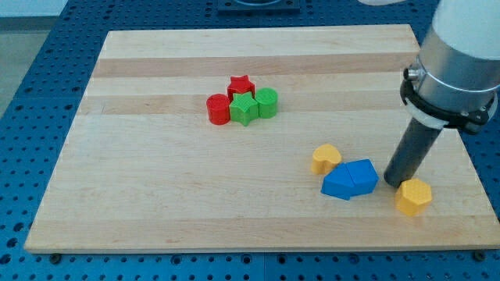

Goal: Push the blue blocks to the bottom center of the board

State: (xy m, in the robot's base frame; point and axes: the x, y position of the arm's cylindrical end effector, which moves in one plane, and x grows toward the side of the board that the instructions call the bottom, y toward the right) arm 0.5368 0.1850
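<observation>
Resting on the board [156, 203], my tip [393, 184] stands just to the right of the blue blocks [350, 179]; it is a bare rod with nothing to open or close, and it holds nothing.

From the view's left: a cluster sits well apart near the upper middle of the board, a red cylinder [218, 109], a red star [241, 84] behind it, a green star [244, 109] and a green rounded block [267, 102], all touching or nearly so. Next comes a yellow heart-like block [326, 158], just up and left of the blue blocks. The blue blocks lie pressed together as one low mass in the lower right part of the board, long axis roughly across the view. Then comes my tip, then a yellow hexagonal block [413, 196] just down and right of it.

The blue blocks lie to the left of my tip, and bottom center is further left and slightly down, so a leftward push looks apt.

The seam between the blue blocks is plain, so their separate shapes can be made out. The arm's upper part is cut off at the view's top right.
</observation>
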